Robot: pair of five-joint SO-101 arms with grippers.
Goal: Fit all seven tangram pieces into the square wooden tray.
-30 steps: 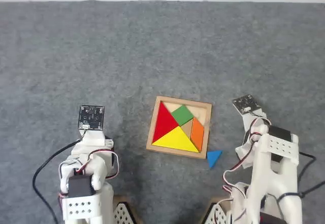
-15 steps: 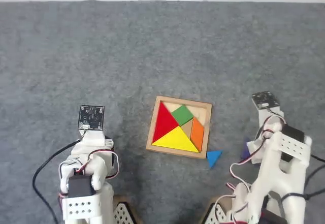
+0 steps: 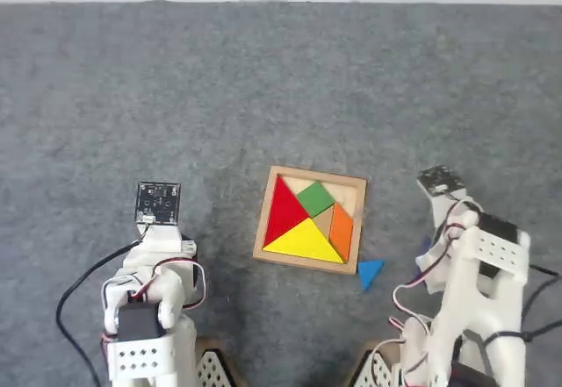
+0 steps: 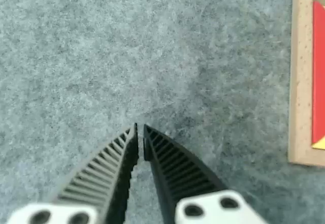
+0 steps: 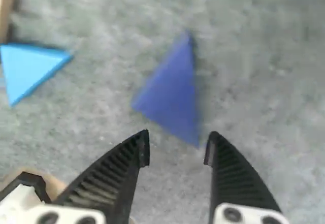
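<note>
**A:** Start with the bench (image 3: 176,89). What's on it?

**B:** Grey felt all over, with the left arm (image 3: 151,264) and the right arm (image 3: 474,268) at its near edge. The square wooden tray (image 3: 316,175) lies between them, turned a little askew.

**A:** How full is it?

**B:** Mostly full. The red triangle (image 3: 284,211) and the yellow triangle (image 3: 305,240) are the two large pieces. The green square (image 3: 315,198) and the orange piece (image 3: 342,229) sit beside them. There's a tan patch between green and orange, and I can't tell whether it's a piece or bare wood. The far corner on the right arm's side looks open.

**A:** And what's outside the tray?

**B:** Two small triangles. The light blue triangle (image 3: 370,271) lies on the felt just off the tray's near corner. The dark blue triangle (image 5: 172,99) is farther out, under the right arm.

**A:** What are the tools doing?

**B:** The right tool (image 5: 177,135) hangs low over the dark blue triangle with its jaws apart, and the triangle's nearest corner is just ahead of the tips. It isn't gripping anything yet. The left tool (image 4: 140,127) has its jaws together on nothing, above bare felt beside the tray.

**A:** So which step is this?

**B:** I'd say it's lining up to pick the dark blue triangle. The next move calls for lowering the jaws astride two of its edges and closing them. After that, lift it, turn it to suit the open corner, and set it in flat.
</note>
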